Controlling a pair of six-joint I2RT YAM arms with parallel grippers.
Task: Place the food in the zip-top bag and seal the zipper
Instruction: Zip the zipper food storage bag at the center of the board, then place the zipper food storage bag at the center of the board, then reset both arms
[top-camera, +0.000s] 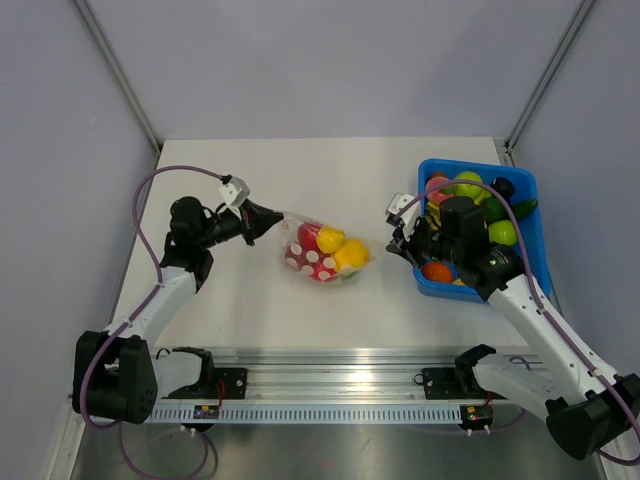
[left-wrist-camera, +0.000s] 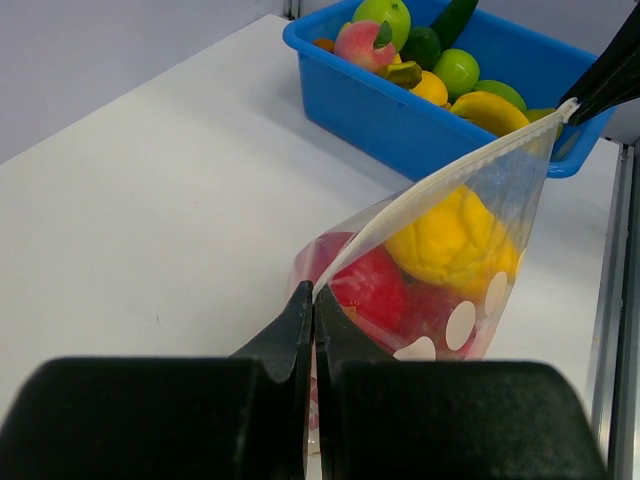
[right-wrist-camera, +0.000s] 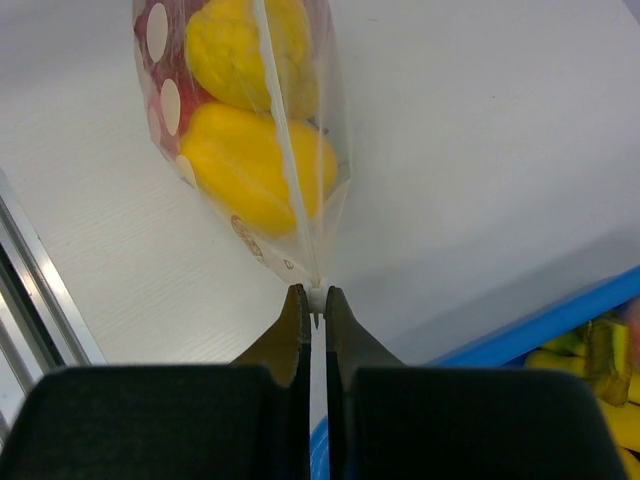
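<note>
The clear zip-top bag (top-camera: 322, 252) hangs stretched between my two grippers over the middle of the table. It holds yellow food (top-camera: 340, 246) and a red piece. My left gripper (top-camera: 276, 217) is shut on the left end of the zipper (left-wrist-camera: 450, 178), its tips (left-wrist-camera: 314, 292) pinching the strip. My right gripper (top-camera: 393, 244) is shut on the other end, with a small white bit of the zipper (right-wrist-camera: 282, 150) between its tips (right-wrist-camera: 313, 293). The bag (right-wrist-camera: 250, 160) sags below the taut zipper line, which looks closed along its length.
The blue bin (top-camera: 478, 166) stands at the right, behind my right arm. It holds several more toy fruits: green, yellow, orange and a peach. It also shows in the left wrist view (left-wrist-camera: 400, 115). A metal rail (top-camera: 330, 380) runs along the near edge.
</note>
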